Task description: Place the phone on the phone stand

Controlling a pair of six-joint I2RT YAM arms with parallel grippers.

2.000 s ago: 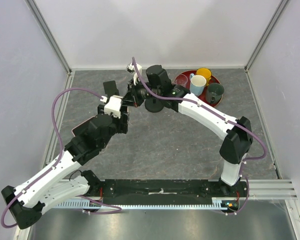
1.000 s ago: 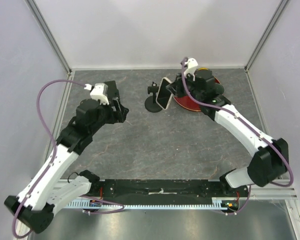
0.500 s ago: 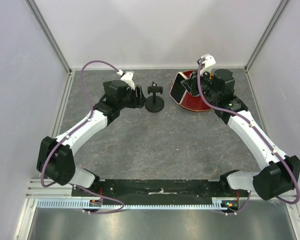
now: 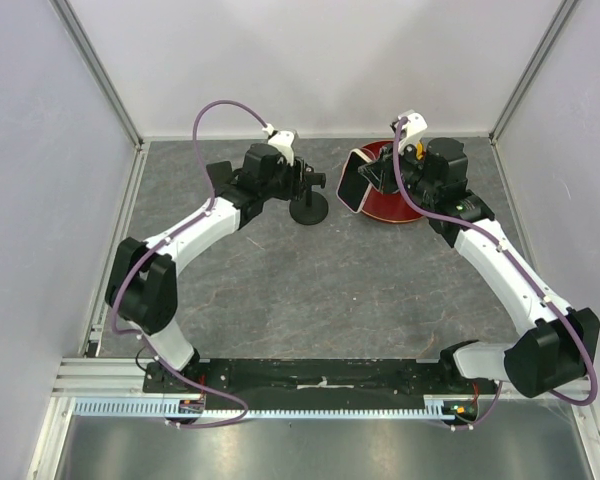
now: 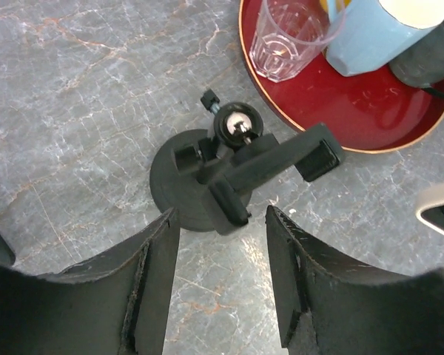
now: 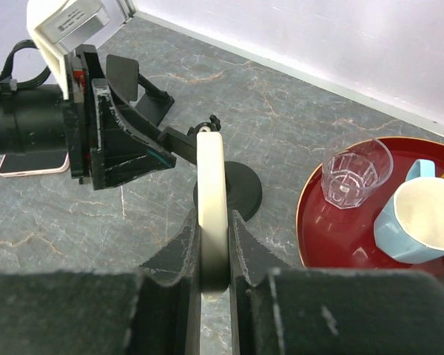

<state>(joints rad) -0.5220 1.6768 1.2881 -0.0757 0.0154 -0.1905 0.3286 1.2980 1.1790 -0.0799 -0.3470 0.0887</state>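
Observation:
The phone point(image 6: 210, 170) is a white-edged slab, seen edge-on in the right wrist view, with my right gripper point(image 6: 214, 216) shut on it. From above, the phone point(image 4: 350, 185) hangs upright just right of the phone stand point(image 4: 308, 205). The phone stand point(image 5: 189, 181) is black, with a round base, a ball joint and a tilted clamp arm. My left gripper point(image 5: 222, 213) is open at the stand's top, the clamp arm's lower end at its fingertips. Nothing sits between its fingers point(image 5: 157, 274). In the top view, the left gripper point(image 4: 298, 182) is at the stand's left side.
A red tray point(image 4: 395, 210) lies right of the stand, partly under my right gripper. On it stand a clear glass point(image 5: 288, 37), a light blue cup point(image 5: 370, 37) and a dark cup point(image 5: 429, 63). A flat pale-rimmed device point(image 6: 33, 164) lies on the table under my left arm.
My left gripper has swung right, up to the stand, and its jaws have narrowed. My right gripper, holding the phone, has shifted right, past the stand.

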